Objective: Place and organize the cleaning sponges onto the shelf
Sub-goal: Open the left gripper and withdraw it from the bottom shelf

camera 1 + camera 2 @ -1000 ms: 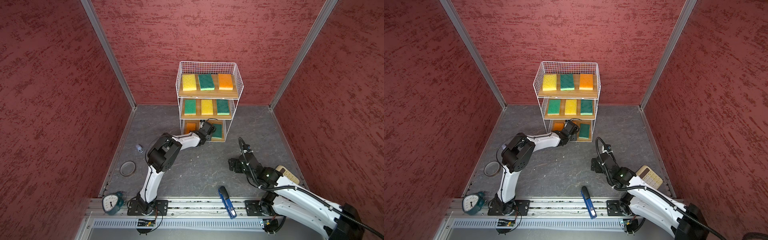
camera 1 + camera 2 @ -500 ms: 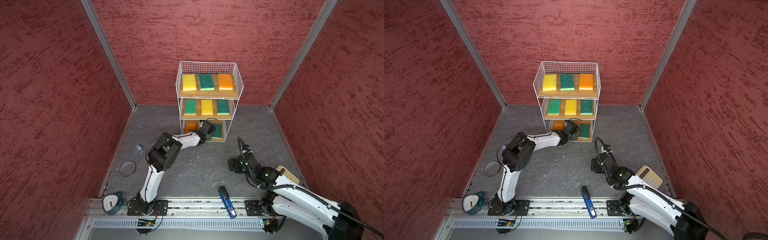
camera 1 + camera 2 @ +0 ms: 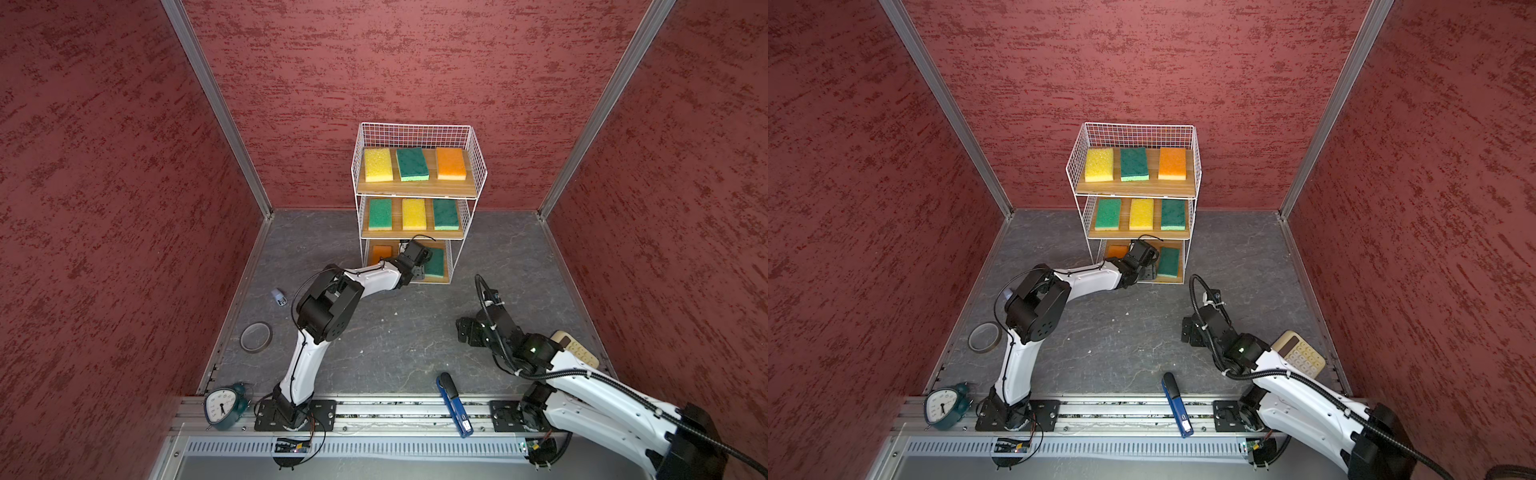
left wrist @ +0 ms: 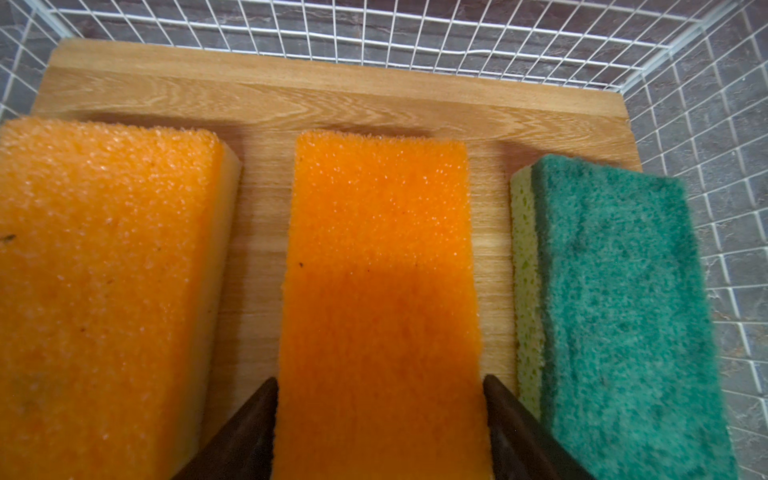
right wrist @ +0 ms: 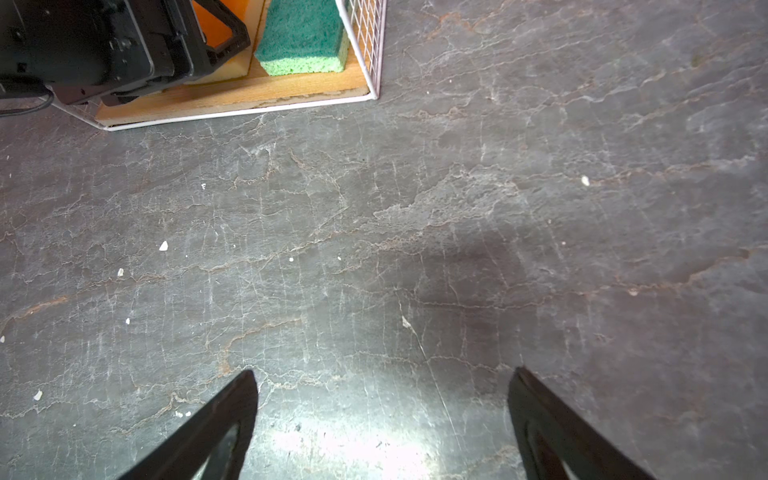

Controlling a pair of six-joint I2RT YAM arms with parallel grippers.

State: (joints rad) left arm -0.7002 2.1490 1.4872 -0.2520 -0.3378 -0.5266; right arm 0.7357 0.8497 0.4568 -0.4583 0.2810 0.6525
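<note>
The shelf stands at the back wall. Its top tier holds a yellow, a green and an orange sponge; the middle tier holds green, yellow and green. My left gripper reaches into the bottom tier. There a middle orange sponge lies flat on the board between its fingers, unsqueezed, beside another orange sponge and a green one. The right gripper hovers open and empty over the grey floor.
A tape ring, a small grey object and an alarm clock sit at the left. A blue stapler lies on the front rail. A calculator lies behind the right arm.
The left gripper's jaws have widened around the middle orange sponge in the bottom tier. The right arm has stayed still.
</note>
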